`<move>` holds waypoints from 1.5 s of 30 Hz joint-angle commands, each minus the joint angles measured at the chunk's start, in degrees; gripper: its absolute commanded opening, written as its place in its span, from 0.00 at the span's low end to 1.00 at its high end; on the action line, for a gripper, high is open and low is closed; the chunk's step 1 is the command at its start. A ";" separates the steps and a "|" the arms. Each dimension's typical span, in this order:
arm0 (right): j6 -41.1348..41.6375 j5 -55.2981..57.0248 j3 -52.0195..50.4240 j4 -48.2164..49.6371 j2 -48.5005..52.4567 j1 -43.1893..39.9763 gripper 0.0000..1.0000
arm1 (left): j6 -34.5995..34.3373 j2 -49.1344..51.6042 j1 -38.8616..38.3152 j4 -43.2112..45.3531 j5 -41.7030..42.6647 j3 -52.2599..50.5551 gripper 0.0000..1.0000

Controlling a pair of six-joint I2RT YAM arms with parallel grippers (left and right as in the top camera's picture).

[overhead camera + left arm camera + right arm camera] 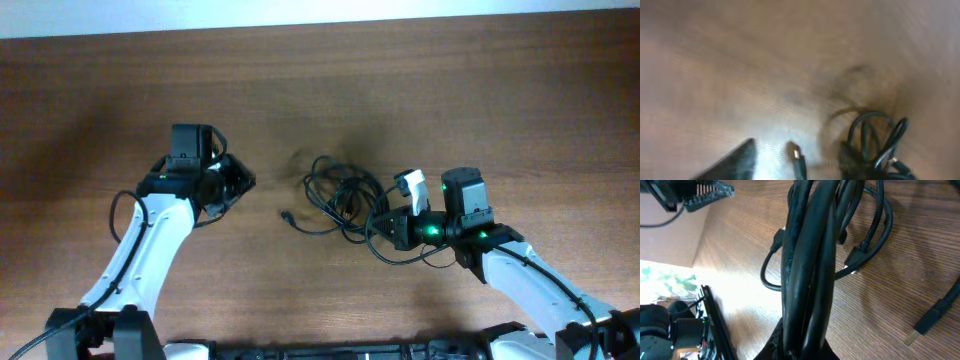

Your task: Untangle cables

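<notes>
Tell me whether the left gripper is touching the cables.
Apart. The overhead view shows bare table between the left gripper and the cables, even their loose plug end.

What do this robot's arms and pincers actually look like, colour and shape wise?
Both arms have smooth white shells, the left arm and right arm alike, with boxy black joint blocks near the wrists. The left pincer and right pincer are black. Thin black wires loop off the left arm; small green lights glow on the right wrist.
</notes>
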 commanded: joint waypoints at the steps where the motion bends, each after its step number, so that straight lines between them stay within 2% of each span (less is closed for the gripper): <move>1: -0.24 -0.37 0.02 0.37 -0.22 -0.26 0.04 | 22.01 -0.46 -0.02 2.08 8.59 2.14 0.75; 2: -0.24 -0.44 0.02 0.37 -0.22 -0.26 0.04 | 28.00 -0.46 -0.04 3.06 15.32 2.54 0.77; 4: -3.52 -5.05 0.02 1.38 -0.22 -0.26 0.04 | 34.60 -0.46 -0.17 3.87 23.15 2.60 0.86; 6: -9.07 -13.84 0.04 3.17 -0.22 -0.26 0.04 | 36.72 -0.46 -0.72 3.37 23.39 2.60 0.89; 13: -9.88 -26.88 0.04 9.25 -0.22 -0.26 0.04 | 36.76 -0.46 -5.49 2.34 22.86 2.58 0.92; 16: -10.78 -30.88 0.04 11.80 -0.22 -0.26 0.04 | 41.18 -0.46 -7.67 0.11 21.84 2.58 0.91; 18: -10.78 -31.54 0.04 12.28 -0.22 -0.26 0.04 | 41.51 -0.46 -8.76 -2.14 18.18 2.58 0.84; 21: -10.78 -31.54 0.04 12.31 -0.22 -0.26 0.04 | 41.46 -0.44 -10.21 -7.23 8.11 2.58 0.67; 24: -10.75 -31.63 0.04 12.94 -0.22 -0.37 0.04 | 41.40 -0.44 -10.82 -11.69 1.46 2.58 0.60; 27: -10.71 -34.36 0.04 16.22 -0.22 -0.37 0.04 | 41.07 -0.44 -10.82 -13.92 -0.04 2.58 0.56; 29: -10.32 -37.05 0.04 19.43 -0.22 -0.37 0.04 | 38.47 -0.44 -10.82 -14.27 -2.82 2.58 0.51; 30: -10.32 -38.05 0.04 20.55 -0.22 -0.37 0.04 | 36.72 -0.44 -10.82 -14.27 -5.09 2.58 0.43; 31: -10.32 -38.38 0.04 20.87 -0.22 -0.39 0.04 | 33.86 -0.44 -10.82 -14.25 -8.48 2.58 0.36; 33: -10.32 -38.40 0.04 20.83 -0.22 -0.42 0.04 | 27.78 -0.44 -10.82 -14.27 -14.78 2.58 0.27; 34: -10.32 -38.40 0.04 20.85 -0.22 -0.42 0.04 | 23.15 -0.44 -10.80 -14.36 -18.49 2.58 0.20; 35: -10.32 -38.40 0.04 20.83 -0.22 -0.42 0.04 | 18.43 -0.44 -10.80 -14.51 -21.53 2.58 0.17; 38: -10.32 -38.64 0.04 20.83 -0.22 -0.42 0.04 | 10.19 -0.44 -10.80 -14.69 -24.74 2.58 0.12; 39: -10.32 -38.62 0.04 20.83 -0.22 -0.42 0.04 | 8.39 -0.44 -10.80 -14.51 -24.65 2.58 0.15; 40: -10.34 -38.60 0.04 20.83 -0.22 -0.42 0.04 | 8.57 -0.44 -10.80 -13.81 -23.89 2.58 0.29; 41: -10.34 -38.58 0.04 20.83 -0.22 -0.42 0.04 | 11.37 -0.44 -10.80 -13.09 -22.93 2.58 0.31; 43: -10.34 -38.58 0.04 20.83 -0.22 -0.42 0.04 | 11.54 -0.44 -10.16 -13.25 -23.71 2.60 0.20; 45: -10.34 -38.60 0.04 20.81 -0.22 -0.42 0.04 | 6.14 -0.44 -7.78 -14.71 -24.11 2.60 0.17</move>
